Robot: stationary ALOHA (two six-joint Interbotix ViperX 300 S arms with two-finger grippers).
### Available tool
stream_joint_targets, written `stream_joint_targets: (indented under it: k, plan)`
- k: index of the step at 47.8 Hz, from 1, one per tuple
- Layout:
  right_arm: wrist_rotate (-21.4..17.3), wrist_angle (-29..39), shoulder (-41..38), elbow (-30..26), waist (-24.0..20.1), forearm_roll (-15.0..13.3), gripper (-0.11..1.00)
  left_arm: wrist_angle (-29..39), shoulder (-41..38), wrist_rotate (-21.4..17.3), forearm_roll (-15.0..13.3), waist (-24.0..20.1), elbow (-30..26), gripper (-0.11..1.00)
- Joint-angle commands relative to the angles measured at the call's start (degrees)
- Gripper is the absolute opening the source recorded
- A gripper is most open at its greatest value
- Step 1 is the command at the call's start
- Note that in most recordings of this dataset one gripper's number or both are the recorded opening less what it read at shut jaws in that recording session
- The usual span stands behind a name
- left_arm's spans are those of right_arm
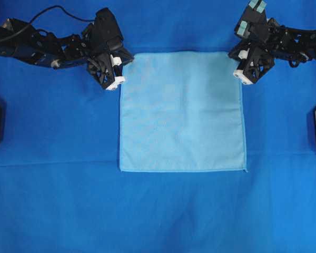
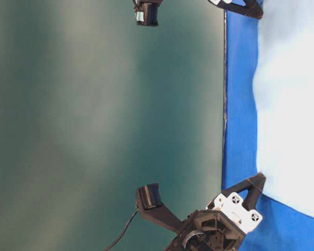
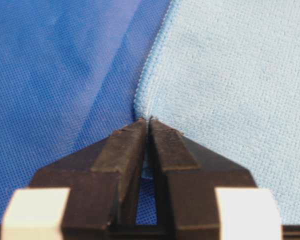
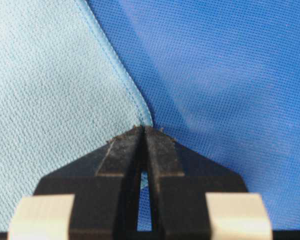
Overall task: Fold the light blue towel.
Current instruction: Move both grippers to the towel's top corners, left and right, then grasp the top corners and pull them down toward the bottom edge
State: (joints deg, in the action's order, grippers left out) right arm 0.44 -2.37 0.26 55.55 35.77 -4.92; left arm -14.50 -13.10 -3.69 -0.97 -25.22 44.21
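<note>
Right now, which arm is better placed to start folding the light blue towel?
Neither: left gripper and right gripper each pinch a far corner of the light blue towel, which lies flat. They're evenly placed to lift together.

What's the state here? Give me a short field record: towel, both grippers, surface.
towel: light blue towel, spread flat and unfolded, square to the overhead view
left gripper: left gripper shut on the towel's top-left corner as the overhead view shows it
right gripper: right gripper shut on the top-right corner
surface: darker blue table cloth under the towel
fold progress: none yet; corners pinched, all four edges lie flat
</note>
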Motion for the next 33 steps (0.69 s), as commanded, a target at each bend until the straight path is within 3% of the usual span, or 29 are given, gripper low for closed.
stream_joint_targets:
  k: [1, 10, 22, 33]
  plan:
    - [0.1, 0.3, 0.3, -0.4, 0.4, -0.2, 0.02, 0.2, 1.8, 0.0, -0.1, -0.2, -0.4, 0.02]
    - [-0.1, 1.1, 2.1, -0.5, 0.4, -0.2, 0.02, 0.9, 4.2, 0.0, -0.1, -0.2, -0.4, 0.02]
    - [-0.4, 6.3, 10.5, -0.4, 0.4, -0.2, 0.02, 3.0, 10.5, 0.0, 0.0, 0.2, -0.4, 0.02]
    - [-0.6, 7.0, 13.0, 0.0, 0.0, -0.2, 0.02, 3.4, 11.0, 0.1, -0.1, 1.6, -0.4, 0.02]
